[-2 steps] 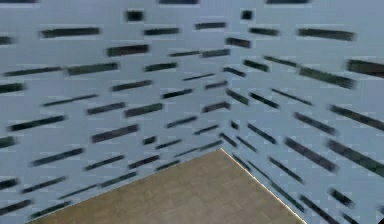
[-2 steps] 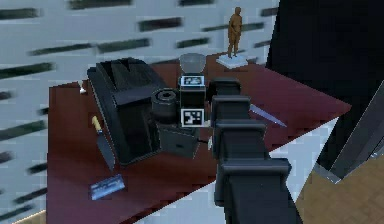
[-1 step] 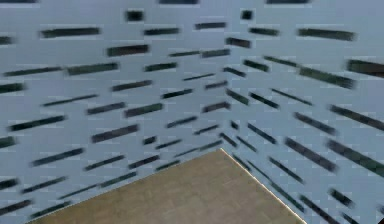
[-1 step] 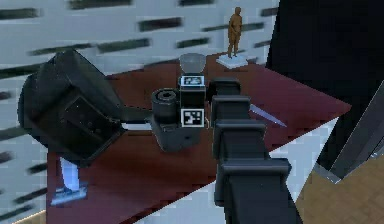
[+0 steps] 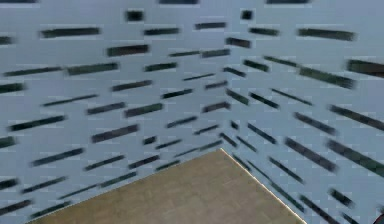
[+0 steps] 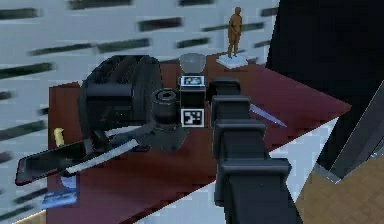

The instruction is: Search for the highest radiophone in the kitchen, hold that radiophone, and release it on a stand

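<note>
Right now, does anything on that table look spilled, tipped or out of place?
Nothing looks spilled or broken. The orange statue and the glass stand upright on the red table. A dark flat slab by the gripper seems to overhang the table's edge.

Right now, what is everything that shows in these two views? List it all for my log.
walls: two, blue with dark dashes, meeting in a corner ahead
floor: one, tan, below that corner
table: one, dark red, arm side view's middle
statuette: one, orange-brown on a white base, table's far edge
cup-like thing: one, clear grey, near the statuette
flat slab: one, black, table's left end
small yellow thing: one, just beyond the slab
rounded bulk: one, black, ridged, on the table; unclear what
tall unit: one, black, right of the table
arm: one, dark bar, from the bottom edge
gripper: one, dark, fingers toward the slab; cannot tell whether it holds anything
</note>
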Robot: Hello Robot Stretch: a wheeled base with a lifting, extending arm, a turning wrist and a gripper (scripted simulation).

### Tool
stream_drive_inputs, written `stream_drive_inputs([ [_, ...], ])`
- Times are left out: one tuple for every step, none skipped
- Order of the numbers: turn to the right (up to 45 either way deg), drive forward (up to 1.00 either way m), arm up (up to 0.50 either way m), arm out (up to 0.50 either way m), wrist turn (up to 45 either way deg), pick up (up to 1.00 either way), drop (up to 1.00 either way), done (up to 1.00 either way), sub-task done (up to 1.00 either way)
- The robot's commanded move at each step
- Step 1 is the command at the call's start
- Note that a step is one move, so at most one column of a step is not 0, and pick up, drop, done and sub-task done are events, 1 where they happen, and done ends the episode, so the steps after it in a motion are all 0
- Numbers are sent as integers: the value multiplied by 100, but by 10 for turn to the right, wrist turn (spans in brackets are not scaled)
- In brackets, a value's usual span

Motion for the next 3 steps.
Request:
stream_drive_inputs([
  [0, 0, 0, 0, -450, 0, 0, 0, 0],
  [0, 0, 0, 0, -120, 0, 0, 0, 0],
  [0, 0, 0, -14, 0, 0, 0, 0, 0],
])
